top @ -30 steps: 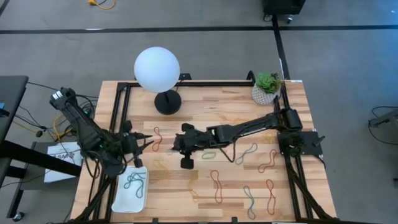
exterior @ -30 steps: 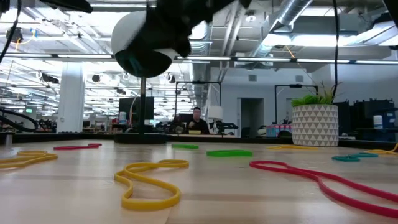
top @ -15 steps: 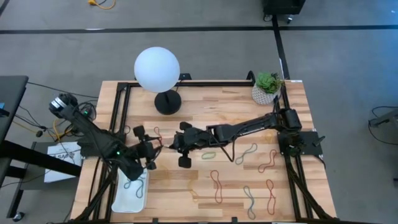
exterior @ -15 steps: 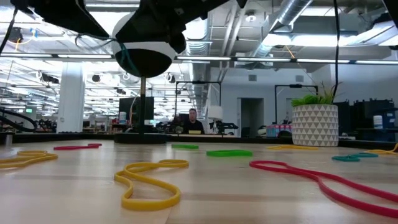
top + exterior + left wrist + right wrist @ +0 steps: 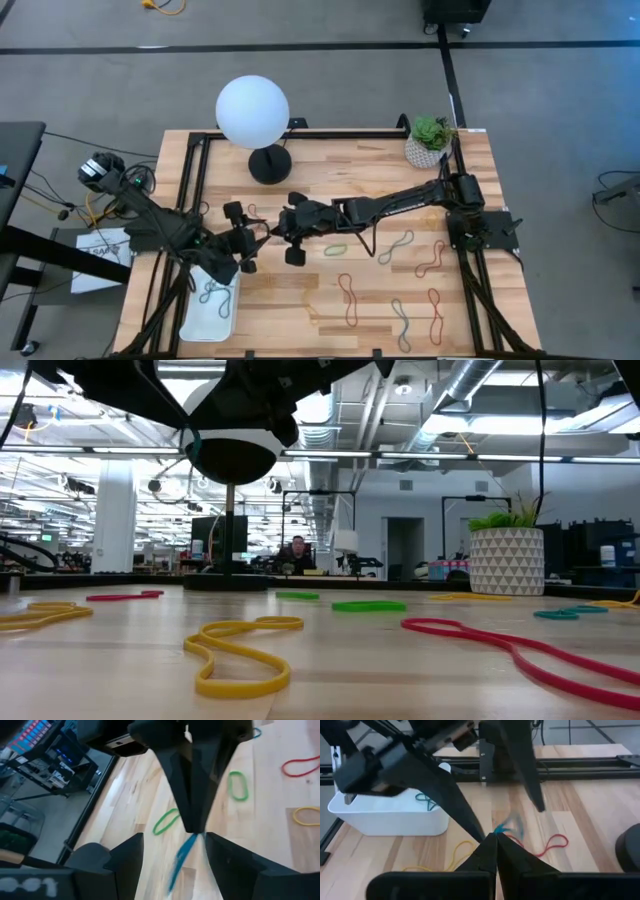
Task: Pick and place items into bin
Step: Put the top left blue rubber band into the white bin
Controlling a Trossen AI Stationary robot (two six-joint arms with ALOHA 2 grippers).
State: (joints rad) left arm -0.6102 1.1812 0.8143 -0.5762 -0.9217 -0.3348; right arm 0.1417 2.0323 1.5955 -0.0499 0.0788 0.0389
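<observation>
— Between the two arms, what are the jaws doing?
— The right gripper [image 5: 495, 839] is pinching a blue-grey band [image 5: 509, 826] in fully closed tips. The left gripper [image 5: 172, 840] is gaping wide, straddling those tips and gripping nothing.
— Is the overhead camera showing that?
— No, only the grippers meeting near the bin [image 5: 192, 318], which is holding more bands [image 5: 215, 292]. The wrist cameras are showing the pinched band.
— And around them?
— A yellow band [image 5: 250, 625] and a red band [image 5: 455, 628] are lying on the wooden table [image 5: 380, 170]. A globe lamp [image 5: 252, 110] and a plant pot [image 5: 428, 150] are standing at its far edge, and a person [image 5: 297, 550] is sitting in the room behind.
</observation>
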